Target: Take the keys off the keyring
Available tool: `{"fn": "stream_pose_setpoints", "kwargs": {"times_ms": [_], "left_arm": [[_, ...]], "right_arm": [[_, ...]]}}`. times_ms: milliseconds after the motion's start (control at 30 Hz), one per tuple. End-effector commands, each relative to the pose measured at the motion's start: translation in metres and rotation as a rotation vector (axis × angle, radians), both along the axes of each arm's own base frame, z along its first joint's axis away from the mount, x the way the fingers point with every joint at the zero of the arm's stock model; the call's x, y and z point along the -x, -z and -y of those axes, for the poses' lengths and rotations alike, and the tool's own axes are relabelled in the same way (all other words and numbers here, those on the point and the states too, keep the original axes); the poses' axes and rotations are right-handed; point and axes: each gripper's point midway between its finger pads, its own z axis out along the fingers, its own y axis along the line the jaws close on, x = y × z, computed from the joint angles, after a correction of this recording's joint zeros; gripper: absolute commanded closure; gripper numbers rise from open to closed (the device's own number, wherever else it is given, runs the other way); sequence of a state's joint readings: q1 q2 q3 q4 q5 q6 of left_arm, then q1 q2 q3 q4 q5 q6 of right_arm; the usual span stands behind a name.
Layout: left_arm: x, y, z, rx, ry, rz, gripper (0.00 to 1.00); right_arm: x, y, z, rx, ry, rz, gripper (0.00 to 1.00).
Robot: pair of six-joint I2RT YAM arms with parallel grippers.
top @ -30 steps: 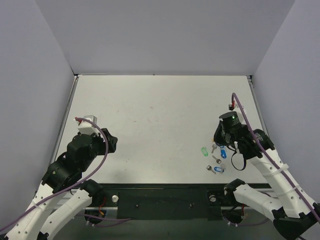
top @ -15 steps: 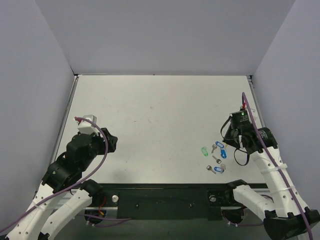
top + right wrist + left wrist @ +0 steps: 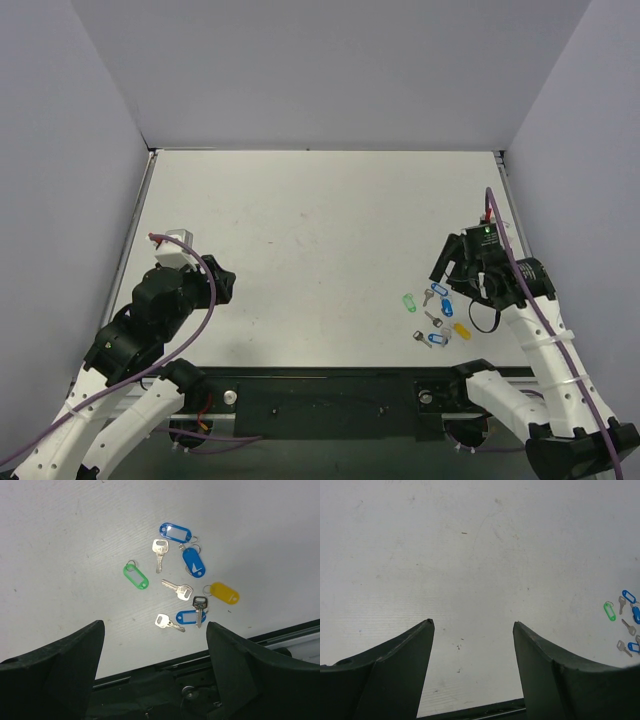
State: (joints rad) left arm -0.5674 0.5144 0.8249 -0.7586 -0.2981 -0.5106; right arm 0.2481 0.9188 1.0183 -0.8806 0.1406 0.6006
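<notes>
The left end effector [image 3: 472, 625] hovers over the bare worktop [image 3: 470, 555] on the left side, fingers spread wide and holding nothing.

The task's things lie flat in a loose cluster near the worktop's right front edge. In the right wrist view, the green tag [image 3: 136, 575] is leftmost and lies diagonally. Next comes a silver key [image 3: 159, 552] with its blade pointing toward the front edge. Two more silver keys lie slantwise below it, among three blue tags [image 3: 175, 532]. A dark-headed key [image 3: 199, 609] crosses the lowest blue tag. Farthest right is the yellow tag [image 3: 224, 592]. Its long axis runs roughly across the view, dipping slightly rightward. A thin wire ring [image 3: 206, 588] sits at its left end, seemingly attached, though it is too small to be sure.

The right end effector [image 3: 155, 624] hangs above the cluster, fingers spread apart, gripping nothing.
</notes>
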Motion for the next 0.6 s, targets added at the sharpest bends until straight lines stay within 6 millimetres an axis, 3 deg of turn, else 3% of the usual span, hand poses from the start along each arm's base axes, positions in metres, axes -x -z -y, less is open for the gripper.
{"fn": "stream_pose_setpoints", "kwargs": {"times_ms": [0,300,567], "left_arm": [[-0.005,-0.009,0.004,0.014,0.012,0.038,0.26],[-0.005,-0.009,0.004,0.017,0.015,0.042,0.26],[-0.004,-0.01,0.004,0.019,0.017,0.045,0.26]], "right_arm": [[0.004,0.0,-0.009,-0.057,-0.027,0.018,0.22],[-0.007,-0.012,-0.046,-0.245,-0.134,0.178,0.22],[-0.016,-0.027,-0.048,-0.262,-0.14,0.32,0.21]]}}
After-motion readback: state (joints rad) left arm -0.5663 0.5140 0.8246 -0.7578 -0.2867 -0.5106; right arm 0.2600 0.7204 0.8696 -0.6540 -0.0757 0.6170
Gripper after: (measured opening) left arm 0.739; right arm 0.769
